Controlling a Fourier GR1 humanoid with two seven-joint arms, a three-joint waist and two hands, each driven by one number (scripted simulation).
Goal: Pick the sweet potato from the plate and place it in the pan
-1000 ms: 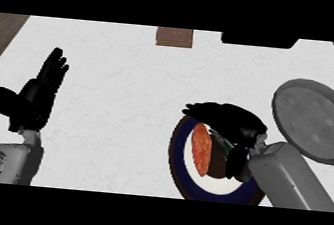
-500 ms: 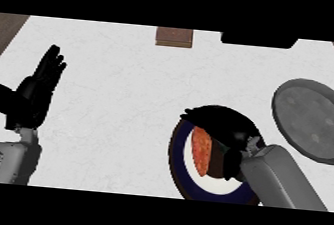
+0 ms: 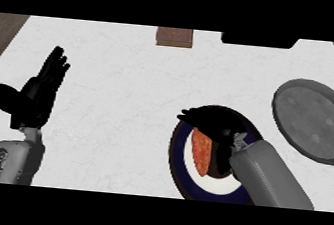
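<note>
An orange sweet potato lies on a white plate with a dark blue rim at the lower middle of the counter. My right hand is over the plate, its fingers stretched out over the sweet potato's upper end, not yet curled round it. Part of the sweet potato is hidden by the hand. A grey round pan sits on the counter to the right of the plate, with nothing in it. My left hand rests open at the left, fingers up.
A brown block lies at the counter's far edge, with a black object to its right. Wooden floor shows past the counter's left and right edges.
My right hand has shifted a little left and nearer over the plate, its fingers not yet closing round the sweet potato. The left hand has barely moved.
</note>
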